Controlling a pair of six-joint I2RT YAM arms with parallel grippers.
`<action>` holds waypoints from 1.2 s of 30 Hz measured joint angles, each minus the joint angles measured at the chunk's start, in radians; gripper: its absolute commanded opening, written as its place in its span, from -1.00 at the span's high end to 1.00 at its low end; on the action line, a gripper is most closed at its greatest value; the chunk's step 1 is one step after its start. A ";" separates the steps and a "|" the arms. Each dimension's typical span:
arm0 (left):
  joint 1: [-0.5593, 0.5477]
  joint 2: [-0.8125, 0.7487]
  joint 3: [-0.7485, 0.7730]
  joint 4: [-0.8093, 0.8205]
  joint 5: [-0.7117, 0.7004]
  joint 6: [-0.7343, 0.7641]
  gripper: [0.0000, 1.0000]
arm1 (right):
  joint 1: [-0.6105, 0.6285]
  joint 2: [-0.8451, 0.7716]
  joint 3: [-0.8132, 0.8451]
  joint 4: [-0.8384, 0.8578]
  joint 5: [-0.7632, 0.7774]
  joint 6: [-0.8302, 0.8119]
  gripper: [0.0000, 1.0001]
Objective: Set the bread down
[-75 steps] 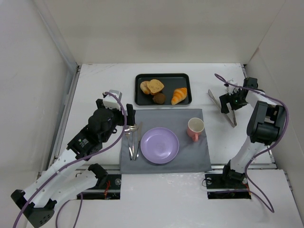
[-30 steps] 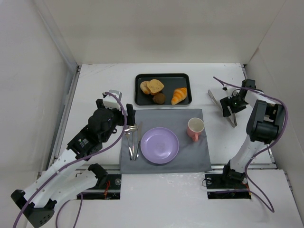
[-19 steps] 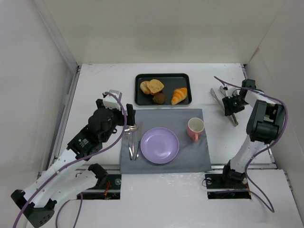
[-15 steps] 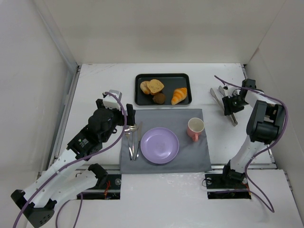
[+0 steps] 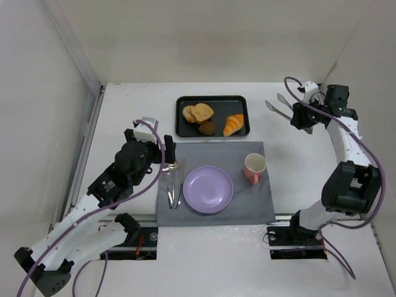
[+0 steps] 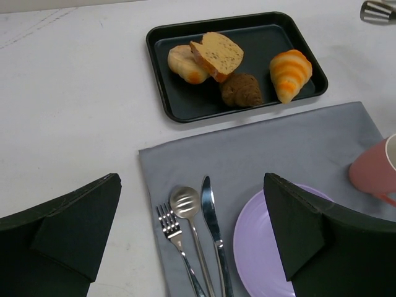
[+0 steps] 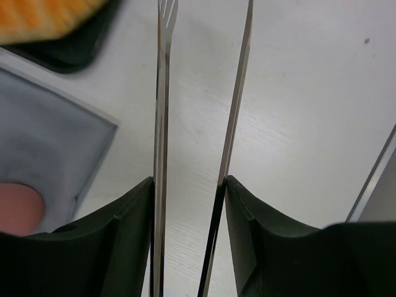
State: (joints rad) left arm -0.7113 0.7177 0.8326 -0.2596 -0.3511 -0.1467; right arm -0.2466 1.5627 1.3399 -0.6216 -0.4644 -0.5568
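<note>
We see the bread (image 5: 203, 112) in the black tray (image 5: 212, 97), leaning on a bun (image 5: 188, 113). Right gripper (image 5: 303, 116) clamps metal tongs (image 5: 279, 106) right of the tray. Left gripper (image 5: 168, 147) gapes wide, holding nothing, above the cutlery (image 5: 173, 180).

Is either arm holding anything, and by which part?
The right gripper holds the silver metal tongs, its fingers squeezing both arms, back from the tips. The left gripper holds nothing.
</note>
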 measured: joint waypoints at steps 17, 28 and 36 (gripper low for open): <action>0.000 -0.008 0.000 0.000 -0.031 0.000 -1.00 | 0.291 0.006 0.050 -0.025 -0.206 0.153 -0.04; 0.000 -0.008 0.000 0.000 -0.043 0.000 -1.00 | 0.613 0.050 0.119 -0.006 -0.060 0.090 -0.04; 0.000 -0.008 0.000 -0.001 -0.050 0.000 -1.00 | 0.708 0.050 0.061 0.082 0.140 0.074 -0.04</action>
State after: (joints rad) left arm -0.7113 0.7094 0.8326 -0.2604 -0.4011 -0.1467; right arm 0.4610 1.6131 1.4014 -0.5396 -0.3241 -0.4824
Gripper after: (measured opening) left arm 0.997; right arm 0.526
